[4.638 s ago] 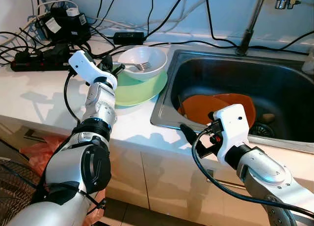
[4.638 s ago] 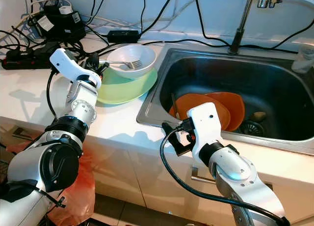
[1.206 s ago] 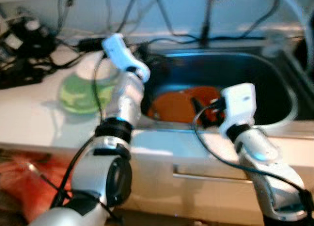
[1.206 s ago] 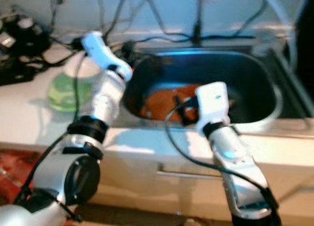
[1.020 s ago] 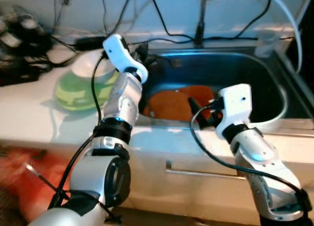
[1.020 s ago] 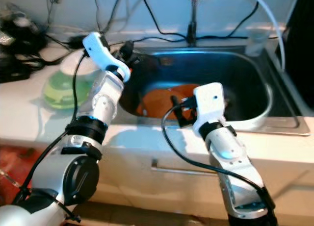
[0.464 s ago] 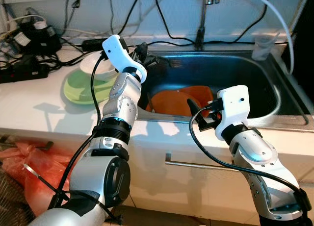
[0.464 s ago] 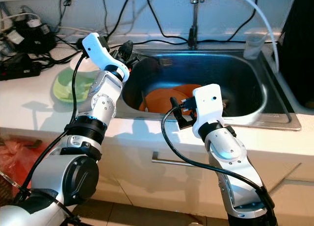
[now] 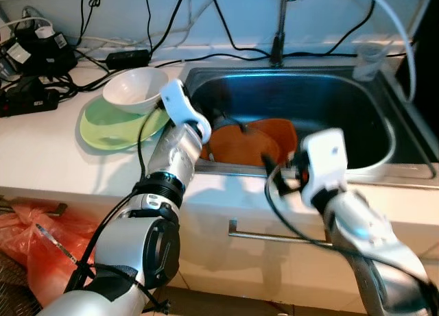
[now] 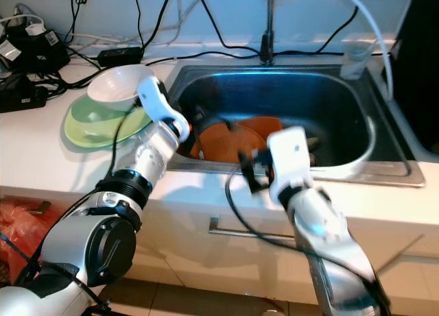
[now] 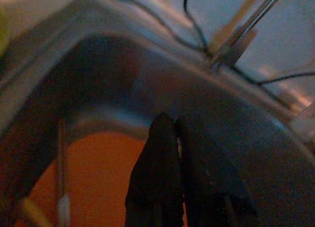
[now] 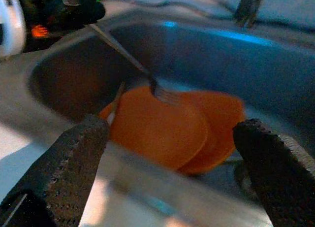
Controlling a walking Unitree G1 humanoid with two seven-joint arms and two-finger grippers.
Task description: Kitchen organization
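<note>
Since 0.5 s ago our left gripper (image 12: 74,10) has moved toward the front, still above the sink (image 9: 384,134) rim, clamped on a fork (image 12: 147,79) over the orange plates (image 9: 240,144); fork shows clearest in right wrist cam. Right gripper (image 12: 167,153) spread wide at sink's front edge. White bowl (image 9: 134,90) on green plate (image 9: 110,131), counter left of sink.

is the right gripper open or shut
Open: in the right wrist view its two black fingers stand far apart, with the orange plates showing in the sink between them.
</note>
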